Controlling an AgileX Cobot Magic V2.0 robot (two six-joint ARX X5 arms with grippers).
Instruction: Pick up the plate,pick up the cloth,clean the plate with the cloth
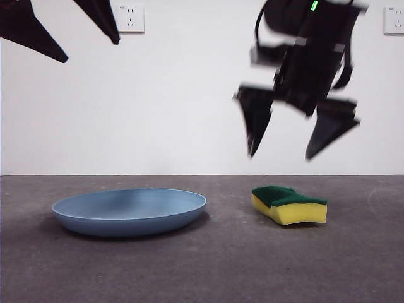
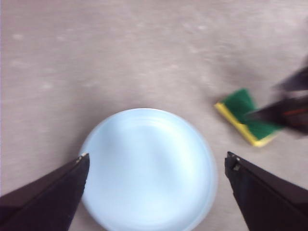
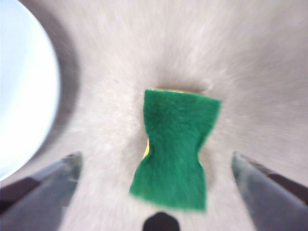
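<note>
Your tabletop [image 1: 202, 271] is a dull grey, slightly mottled surface running back to a plain white wall [image 1: 189, 95] with two sockets [image 1: 130, 18].

The plate [image 1: 129, 211] lies flat toward the left part of the tabletop, well back from the front edge. Expect it to be stiff, smooth and likely slippery. Its shallow rim sits low against the surface, so you would do best to take it at the raised rim, one jaw over and one under. The left gripper [image 2: 156, 161] hangs high above it with its jaws spread wide, though far narrower than the plate itself.

The right gripper [image 1: 285, 154] is above the cloth, clear of it, jaws wide open on either side of it in the wrist view, which is blurred.

The cloth [image 1: 289, 205], really a sponge, lies to the right of the plate, apart from it, green scouring face up over yellow foam. It looks light, soft and squashy, and slightly warped. Pinch it across its narrow waist [image 3: 173, 144], where the jaws should close without it slipping.
</note>
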